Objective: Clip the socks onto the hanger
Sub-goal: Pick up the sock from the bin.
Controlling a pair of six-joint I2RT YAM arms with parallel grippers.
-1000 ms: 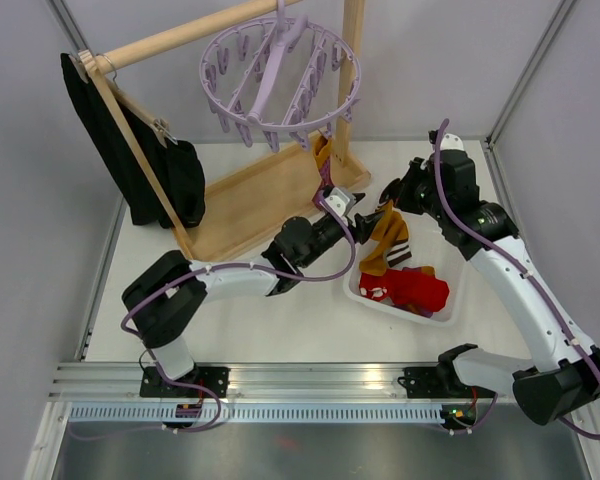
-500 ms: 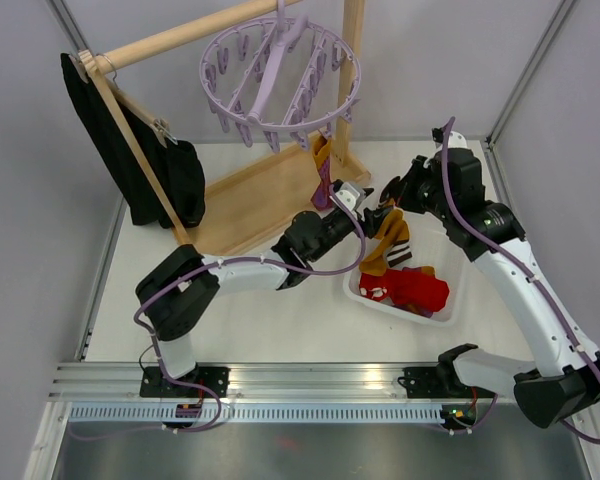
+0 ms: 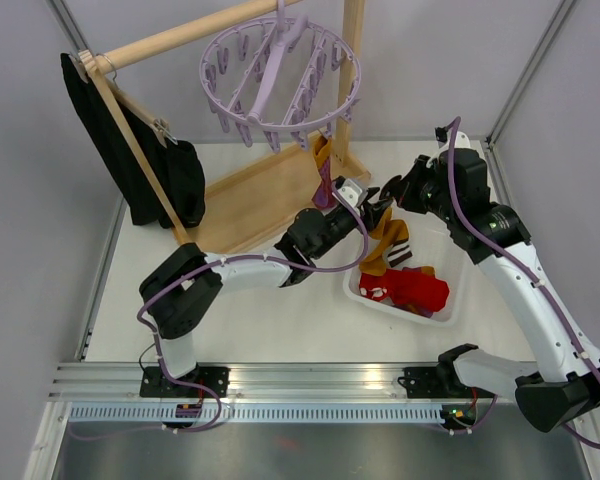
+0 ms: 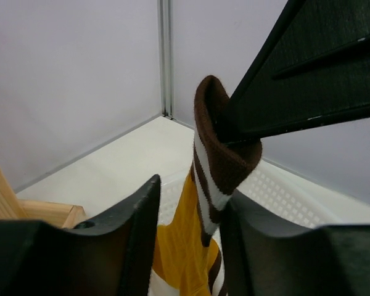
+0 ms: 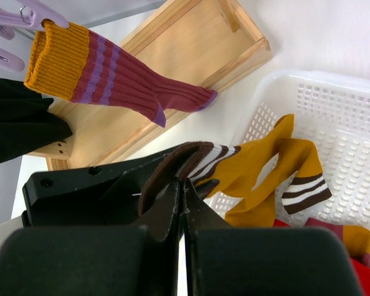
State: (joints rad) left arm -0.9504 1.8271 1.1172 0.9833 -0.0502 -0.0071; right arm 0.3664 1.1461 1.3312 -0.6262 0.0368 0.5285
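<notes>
The right gripper, clamped tight on the brown cuff of a mustard sock, holds it up above the white basket, its foot trailing down inside. The left gripper has reached in from the wooden rack's side over the last second and narrowed its jaws, which now straddle the sock just below the cuff. They stand partly apart, with a gap showing on one side, and are not yet pinching. It looks like a handover or a two-handed stretch of the cuff before clipping. The lavender hanger hangs well above, one maroon-and-mustard sock already pegged to it. Red socks wait in the basket.
</notes>
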